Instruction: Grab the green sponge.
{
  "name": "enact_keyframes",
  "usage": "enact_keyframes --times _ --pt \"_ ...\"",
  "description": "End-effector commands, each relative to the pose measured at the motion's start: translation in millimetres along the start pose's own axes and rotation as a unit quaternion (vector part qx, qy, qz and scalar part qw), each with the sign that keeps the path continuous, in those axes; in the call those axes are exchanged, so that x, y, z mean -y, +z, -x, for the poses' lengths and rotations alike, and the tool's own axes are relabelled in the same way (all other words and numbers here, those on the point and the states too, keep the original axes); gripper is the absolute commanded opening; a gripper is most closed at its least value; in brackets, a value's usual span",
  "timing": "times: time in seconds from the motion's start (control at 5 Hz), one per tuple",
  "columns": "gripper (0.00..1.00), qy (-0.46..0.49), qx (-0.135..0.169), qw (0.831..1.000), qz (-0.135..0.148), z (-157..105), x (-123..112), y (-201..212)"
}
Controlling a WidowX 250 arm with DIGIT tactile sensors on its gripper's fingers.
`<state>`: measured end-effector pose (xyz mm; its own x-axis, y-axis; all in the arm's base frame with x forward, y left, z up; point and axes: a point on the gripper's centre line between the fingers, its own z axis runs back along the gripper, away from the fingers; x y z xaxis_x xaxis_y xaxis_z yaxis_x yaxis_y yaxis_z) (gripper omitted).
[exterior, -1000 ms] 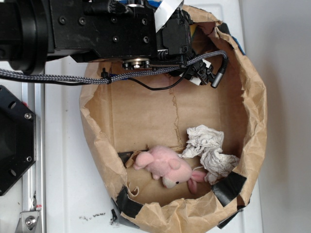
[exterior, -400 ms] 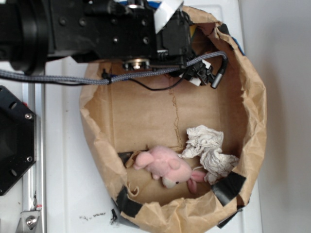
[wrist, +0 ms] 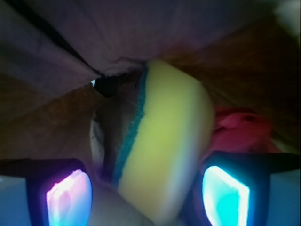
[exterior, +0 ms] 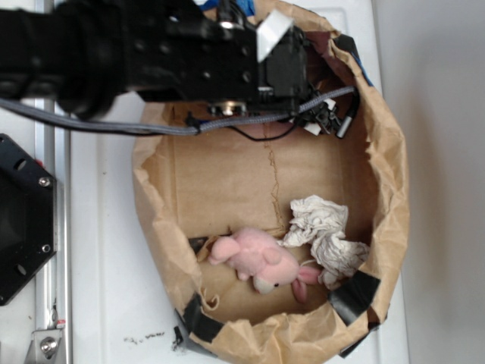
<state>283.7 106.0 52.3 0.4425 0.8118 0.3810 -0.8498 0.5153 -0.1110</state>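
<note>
Green sponge (wrist: 164,146): matt yellow foam, fine-pored, with a thin rougher green scouring layer along one face. Red cloth (wrist: 240,129) just beside the sponge: soft, creased fabric. Paper bag (exterior: 390,152): crumpled matt brown paper, patched with black tape. Plush toy (exterior: 258,262) inside the bag: fuzzy pink pile. White wad (exterior: 324,231) beside the toy: crinkled paper or tissue.

No text, label, brand, number or sign can be read in either view.
</note>
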Motion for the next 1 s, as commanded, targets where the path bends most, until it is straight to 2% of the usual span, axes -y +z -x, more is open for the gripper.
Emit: enact_keyframes --times 0.0,0.2,0.4,0.8 --pt "1.0 0.012 0.015 1.0 -0.007 -10.0 -3.8 -10.9" --pt "1.0 0.018 0.019 1.0 -0.012 -8.9 -4.3 -15.0" --pt "0.0 0.023 0.021 0.999 -0.008 -8.6 -4.5 -14.1" --pt "0.0 0.019 0.025 1.0 -0.002 -7.1 -5.0 -11.7"
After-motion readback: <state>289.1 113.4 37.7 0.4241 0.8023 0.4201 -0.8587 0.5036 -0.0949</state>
